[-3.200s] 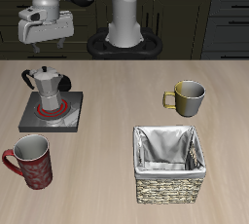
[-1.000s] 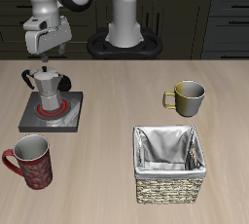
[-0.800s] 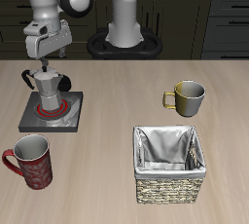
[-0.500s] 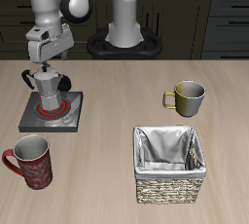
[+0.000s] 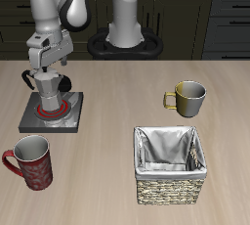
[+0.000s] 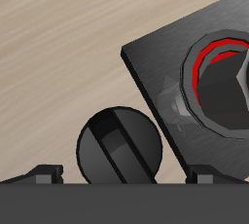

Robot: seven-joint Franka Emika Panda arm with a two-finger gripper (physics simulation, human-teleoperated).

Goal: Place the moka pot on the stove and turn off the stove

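light wood table (image 5: pixel 117 170), dark cabinets (image 5: pixel 227 19) behind

A glossy white, round-jointed robot arm (image 5: pixel 61 4) with dark grey bands at its joints rises from a white column on a round black base plate (image 5: pixel 124 45). Its pale grey, boxy gripper (image 5: pixel 49 70) ends in two short dark fingers (image 5: pixel 35 72), seen at upper left of the exterior frame.

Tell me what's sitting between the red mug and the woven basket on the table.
Nothing: the exterior view shows only bare wooden table between the red mug and the woven basket.
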